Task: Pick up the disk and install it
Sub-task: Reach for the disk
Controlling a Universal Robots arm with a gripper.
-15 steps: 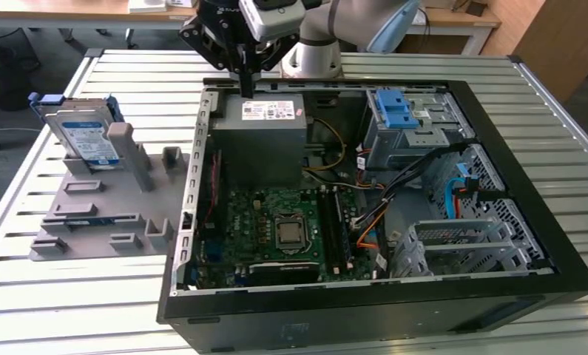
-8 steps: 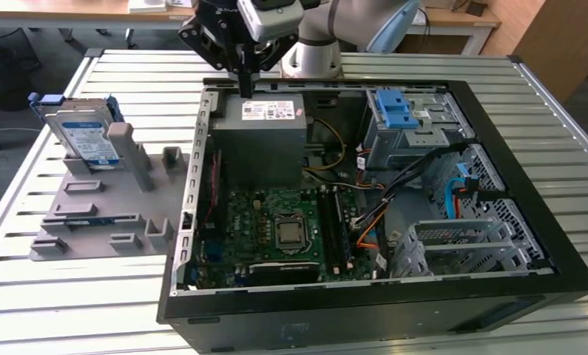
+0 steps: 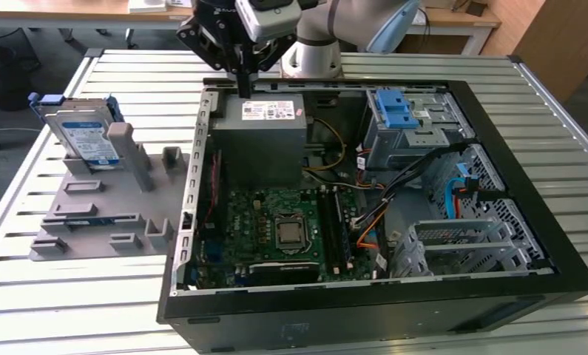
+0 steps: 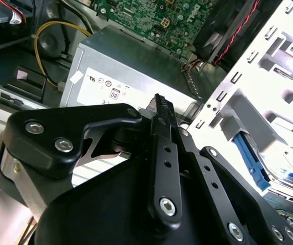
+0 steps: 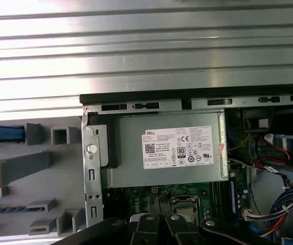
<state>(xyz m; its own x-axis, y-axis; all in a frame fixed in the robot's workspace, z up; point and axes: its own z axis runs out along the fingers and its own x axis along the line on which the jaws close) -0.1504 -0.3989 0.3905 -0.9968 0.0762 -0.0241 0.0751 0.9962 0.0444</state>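
Observation:
The disk [image 3: 84,134], a silver drive with a white-and-blue label in a blue frame, stands on edge in a grey holder [image 3: 96,222] on the exterior view's left, outside the computer case. My gripper [image 3: 244,90] hangs well to its right, over the back rim of the case just above the grey power supply box [image 3: 264,140]. Its fingers are shut with nothing between them. In the second wrist view the gripper [image 4: 159,104] points at the power supply [image 4: 131,71], and the disk's blue frame [image 4: 251,158] lies off to one side. The first wrist view catches that frame's end [image 5: 3,134].
The open black computer case [image 3: 530,244] lies on a slatted metal table [image 3: 66,296]. Inside are the motherboard [image 3: 274,229], loose cables [image 3: 412,177] and a drive cage with a blue latch [image 3: 397,111] at the back right. The grey holder carries several upright posts.

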